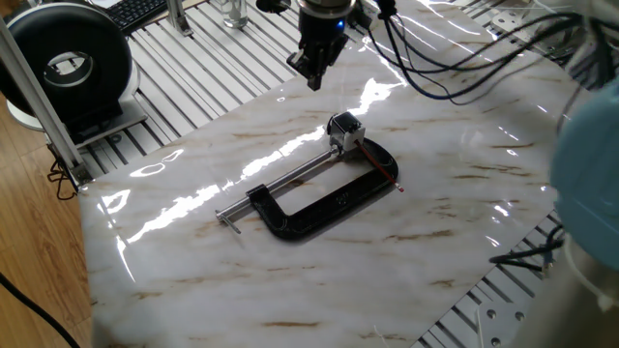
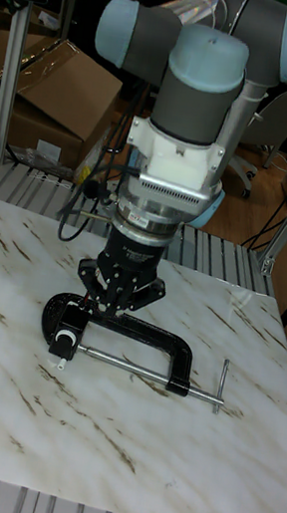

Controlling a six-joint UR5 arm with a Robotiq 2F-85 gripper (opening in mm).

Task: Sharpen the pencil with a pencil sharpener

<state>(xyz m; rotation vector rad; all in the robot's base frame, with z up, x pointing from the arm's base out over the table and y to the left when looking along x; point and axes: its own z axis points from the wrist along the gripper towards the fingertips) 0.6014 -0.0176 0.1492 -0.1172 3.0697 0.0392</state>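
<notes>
The pencil sharpener (image 1: 343,129), a small silvery block with a dark top, sits held in the jaws of a black C-clamp (image 1: 319,209) on the marble tabletop; it also shows as the pencil sharpener (image 2: 66,337) at the clamp's left end. The pencil (image 1: 383,167), a thin red stick, lies across the clamp's curved end, just right of the sharpener. My gripper (image 1: 312,81) hangs in the air behind and left of the sharpener, fingers drawn together with nothing between them. In the tall fixed view my gripper (image 2: 116,309) points down over the clamp (image 2: 148,335).
The clamp's long silver screw rod (image 1: 285,181) runs left to a small handle bar. A black round device (image 1: 68,63) stands at the back left, beside an upright metal post. Cables (image 1: 455,68) hang from the arm at the back right. A blurred blue-grey arm part (image 1: 590,145) fills the right edge.
</notes>
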